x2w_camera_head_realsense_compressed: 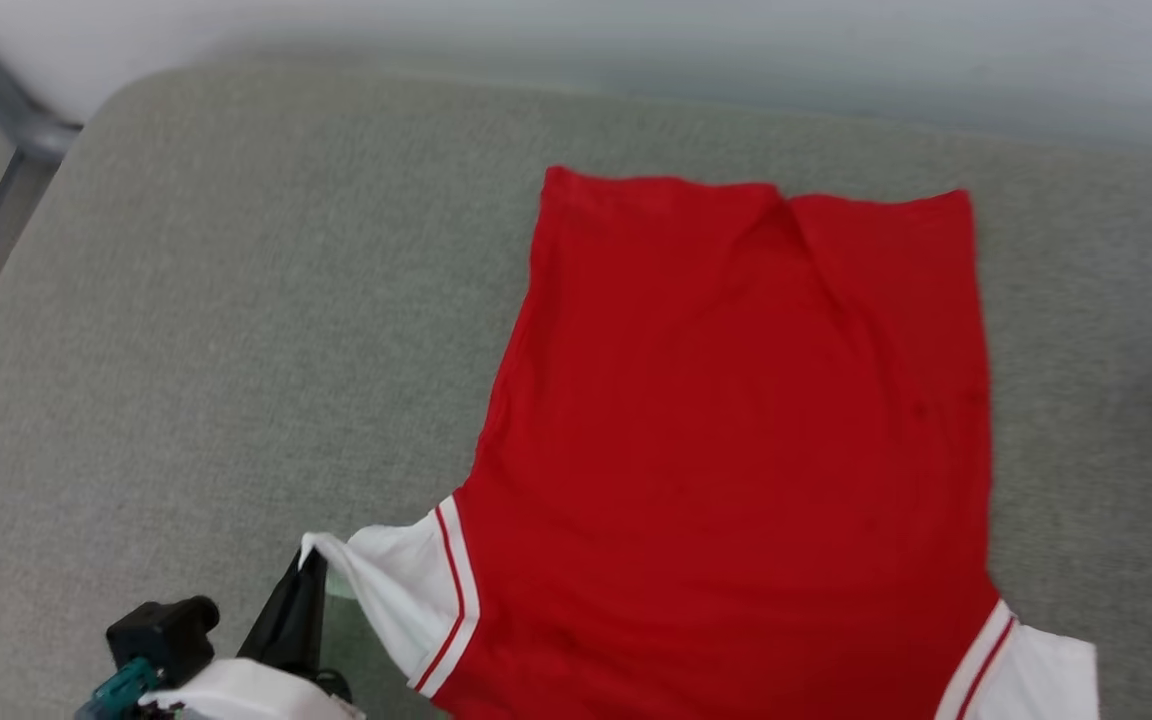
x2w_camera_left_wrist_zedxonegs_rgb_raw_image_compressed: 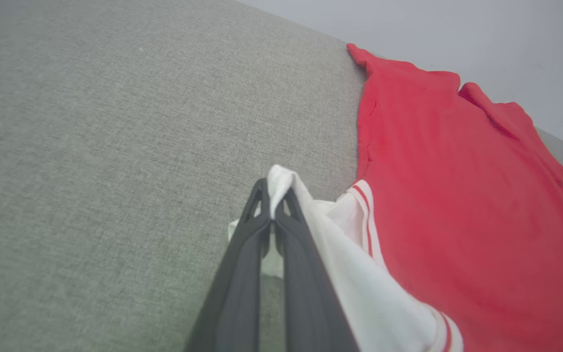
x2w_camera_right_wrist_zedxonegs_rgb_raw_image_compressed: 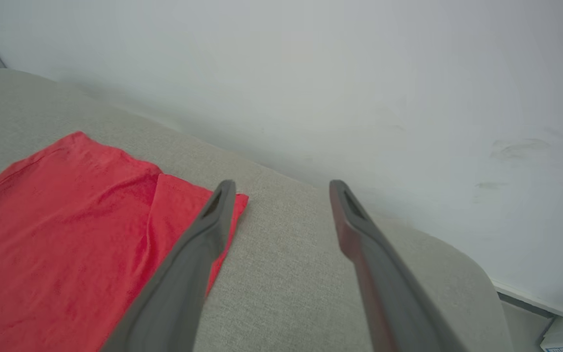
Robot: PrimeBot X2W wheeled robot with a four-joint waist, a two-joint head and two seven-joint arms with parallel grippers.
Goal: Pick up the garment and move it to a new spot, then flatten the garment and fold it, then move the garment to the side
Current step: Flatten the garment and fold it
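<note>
Head view, lower left: the left gripper (x2w_camera_head_realsense_compressed: 308, 575) was seen clamped on a white sleeve of the red jersey T-shirt with stripe-trimmed sleeves (x2w_camera_head_realsense_compressed: 736, 430), spread on the grey fabric cushion (x2w_camera_head_realsense_compressed: 236, 300) — flattening was judged in hand. That sleeve should next be drawn outward. The right gripper (x2w_camera_right_wrist_zedxonegs_rgb_raw_image_compressed: 281, 188) was held wide open, empty. The shirt's near edge was cut off — no lettering could be made out.

Home-like room: grey upholstered cushion (x2w_camera_head_realsense_compressed: 236, 300), white wall (x2w_camera_right_wrist_zedxonegs_rgb_raw_image_compressed: 359, 73).
</note>
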